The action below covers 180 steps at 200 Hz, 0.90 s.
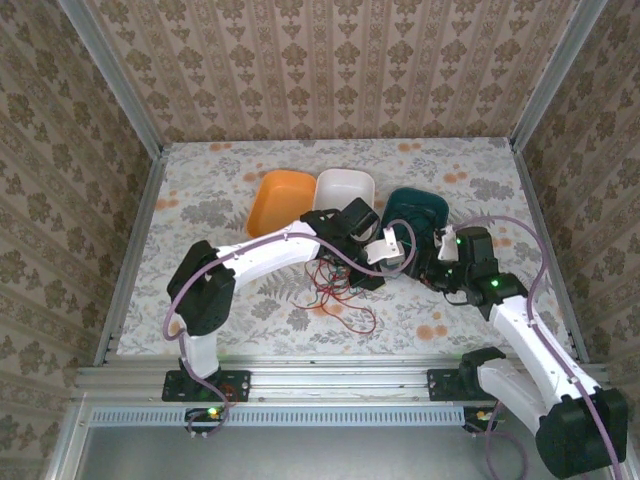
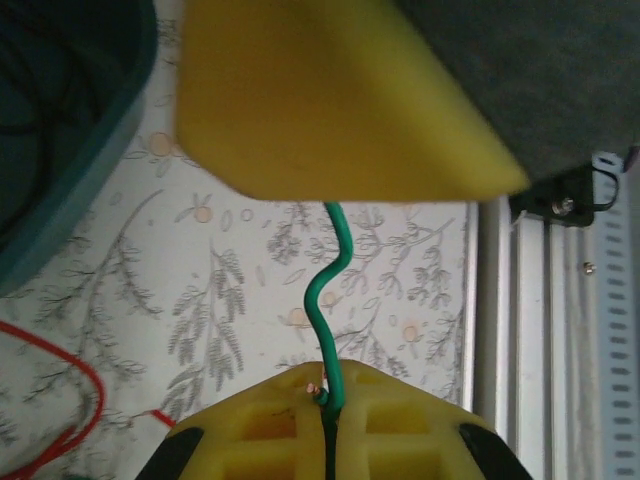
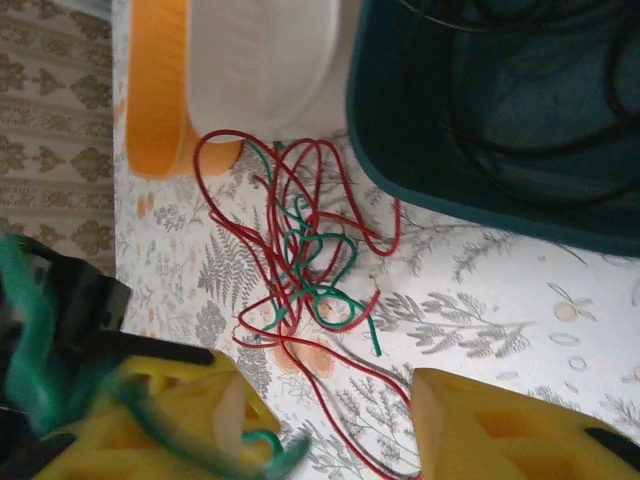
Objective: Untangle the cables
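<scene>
The cables lie as a loose tangle of thin red and green wires [image 1: 335, 290] on the flowered table, also seen in the right wrist view as a tangle [image 3: 300, 250]. Black cables [image 3: 520, 90] lie coiled inside the teal bin. My left gripper [image 2: 330, 378] is shut on the end of a green cable [image 2: 330, 270]; bare copper shows at the tip. That cable runs up behind a yellow finger [image 2: 330, 100] of the other gripper. My right gripper [image 3: 330, 405] stands open, and a blurred green cable [image 3: 150, 415] is draped over its left finger. From above, the left gripper [image 1: 388, 255] and right gripper [image 1: 432, 258] sit close together, right of the tangle.
An orange bowl [image 1: 280, 200], a white bowl [image 1: 345, 188] and the teal bin [image 1: 418, 208] stand in a row behind the tangle. A red cable [image 2: 70, 400] loops at the lower left of the left wrist view. The metal rail [image 2: 530, 330] of the table's near edge is close by.
</scene>
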{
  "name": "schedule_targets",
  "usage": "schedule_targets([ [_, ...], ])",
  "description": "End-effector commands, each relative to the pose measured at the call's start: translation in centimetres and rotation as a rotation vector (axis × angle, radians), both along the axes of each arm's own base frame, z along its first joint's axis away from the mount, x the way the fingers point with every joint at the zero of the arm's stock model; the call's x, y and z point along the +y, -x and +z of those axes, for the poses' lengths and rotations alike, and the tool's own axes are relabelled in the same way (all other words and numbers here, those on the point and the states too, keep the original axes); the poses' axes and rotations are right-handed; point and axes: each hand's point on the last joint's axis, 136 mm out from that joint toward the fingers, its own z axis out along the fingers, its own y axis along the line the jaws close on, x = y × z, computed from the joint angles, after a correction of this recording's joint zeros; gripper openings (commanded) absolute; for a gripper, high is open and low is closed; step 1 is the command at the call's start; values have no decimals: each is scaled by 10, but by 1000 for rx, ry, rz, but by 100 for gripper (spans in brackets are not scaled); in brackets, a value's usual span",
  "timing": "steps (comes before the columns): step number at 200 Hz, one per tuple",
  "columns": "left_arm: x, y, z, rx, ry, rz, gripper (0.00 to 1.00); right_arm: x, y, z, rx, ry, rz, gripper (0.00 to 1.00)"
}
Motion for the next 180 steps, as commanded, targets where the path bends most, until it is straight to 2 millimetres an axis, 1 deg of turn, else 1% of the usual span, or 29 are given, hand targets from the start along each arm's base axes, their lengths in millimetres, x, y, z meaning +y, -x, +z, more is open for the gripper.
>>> schedule_targets([
  [1,1,12,5,86,37,-2,0,10,-19,24,-58,-53,5,32],
  [7,2,11,5,86,40,3,0,10,-22,23,-58,-47,1,21],
  [12,2,10,5,88,45,6,0,10,-25,24,-59,-41,0,15],
  [21,4,8,7,94,53,18,1,7,-28,23,-60,-16,-14,4],
  [27,6,6,6,99,55,26,2,4,-30,24,-66,0,-28,0],
  [45,15,2,-1,99,34,47,4,-3,-36,30,-92,54,-56,0],
  [70,32,2,-22,113,-36,65,10,-8,-47,41,-119,95,-73,0],
  [80,36,3,-26,120,-55,67,15,-6,-52,46,-127,91,-70,0],
  [88,37,3,-25,124,-55,71,24,-3,-56,47,-127,85,-70,0],
  [96,40,-4,-26,94,-60,102,30,0,-61,49,-129,77,-70,0],
  [104,40,-10,-20,79,-31,135,37,3,-67,50,-129,74,-71,0],
  [114,40,-24,-5,63,43,207,47,6,-76,50,-129,77,-76,0],
  [123,40,-42,15,56,146,293,61,10,-83,50,-127,82,-72,0],
  [132,45,-60,35,56,256,383,66,13,-93,54,-138,93,-69,0],
  [134,46,-64,40,61,282,408,68,13,-95,53,-137,97,-69,0],
  [137,49,-70,48,64,318,442,74,14,-98,55,-140,102,-69,0],
  [142,55,-82,59,66,370,503,80,15,-104,55,-142,114,-74,0],
  [149,66,-94,73,72,433,573,82,15,-113,57,-146,126,-80,0],
  [152,71,-98,75,75,450,600,83,16,-116,57,-149,128,-81,0],
  [160,86,-111,85,70,492,686,93,17,-127,57,-148,141,-84,0],
  [163,93,-116,87,63,497,722,96,17,-130,55,-141,151,-87,0],
  [166,99,-121,87,54,497,758,99,18,-135,57,-144,158,-88,0],
  [168,104,-124,87,47,494,783,100,18,-137,59,-147,161,-88,0],
  [171,111,-128,87,37,485,821,100,19,-143,53,-134,175,-84,0],
  [180,135,-140,80,-6,432,937,100,22,-156,49,-125,211,-74,0],
])
